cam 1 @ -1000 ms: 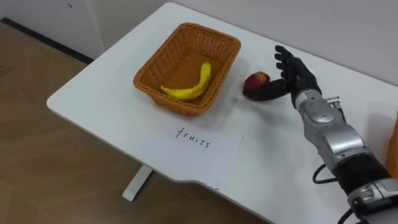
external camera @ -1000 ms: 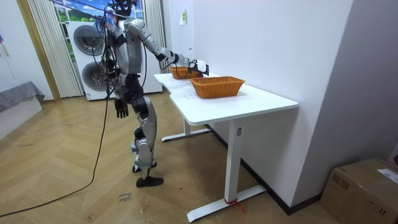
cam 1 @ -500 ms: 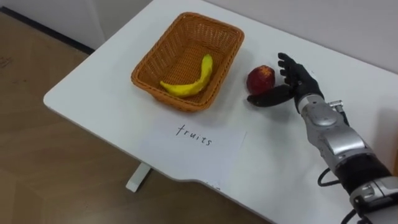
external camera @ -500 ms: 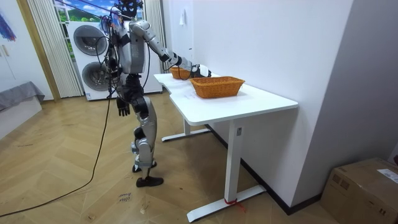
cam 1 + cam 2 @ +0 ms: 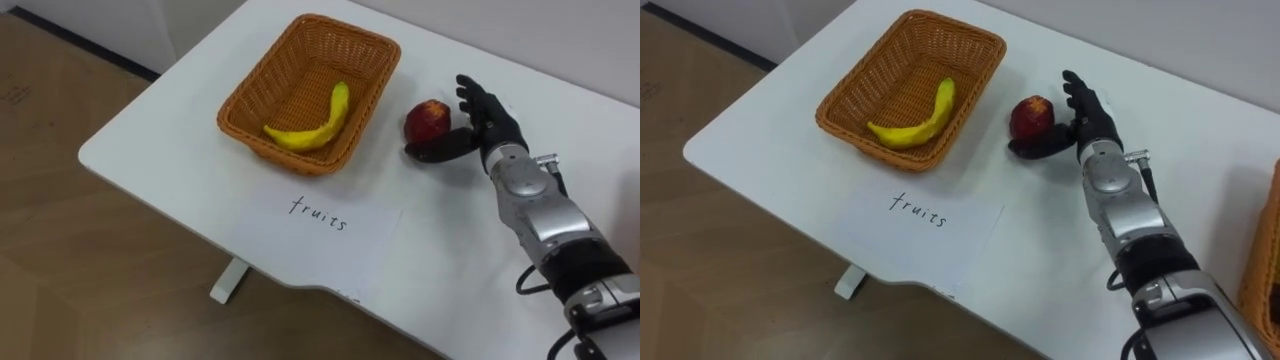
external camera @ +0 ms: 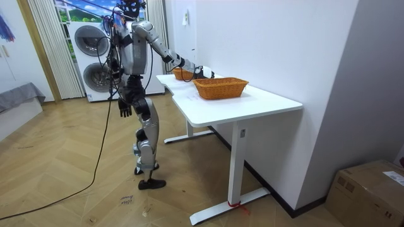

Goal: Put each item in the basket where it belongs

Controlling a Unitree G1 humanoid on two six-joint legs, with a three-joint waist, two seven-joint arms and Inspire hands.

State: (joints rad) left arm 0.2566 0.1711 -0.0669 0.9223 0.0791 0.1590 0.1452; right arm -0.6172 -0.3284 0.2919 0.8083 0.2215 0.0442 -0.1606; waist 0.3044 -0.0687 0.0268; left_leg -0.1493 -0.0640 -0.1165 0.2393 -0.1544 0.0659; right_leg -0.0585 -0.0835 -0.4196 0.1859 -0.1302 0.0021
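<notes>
right hand (image 5: 487, 118): fingers straight and spread, nothing gripped. The palm stands on edge just right of the apple, and the thumb lies low along the apple's near side, touching or almost.
apple (image 5: 428, 118): sits on the table (image 5: 150, 140) between my palm and the right wall of the fruit basket, near the wall but apart from it.
why the hand is so: my guess is that the open cup is there to take the apple from the side. Palm behind and thumb in front should keep it from rolling when I close.
fruit basket (image 5: 262, 88): wicker, at the left end of the table, short side towards me.
banana (image 5: 312, 124): lies flat on the basket floor, so one fruit is sorted.
paper label (image 5: 320, 218): flat on the table just in front of the basket, likely marking it as the fruit one.
other basket (image 6: 221, 88): further along the table. Probably for office supplies, though I can't tell what's in it.
left hand (image 6: 124, 108): hangs by my hip, idle.
stance: standing at the table's long front side, right arm stretched over it.
step: apple grasp not closed yet.
next: curl round the apple, lift it over the rim, set it beside the banana.
risk: a round apple may squirt out towards the basket wall if the fingers close unevenly.
</notes>
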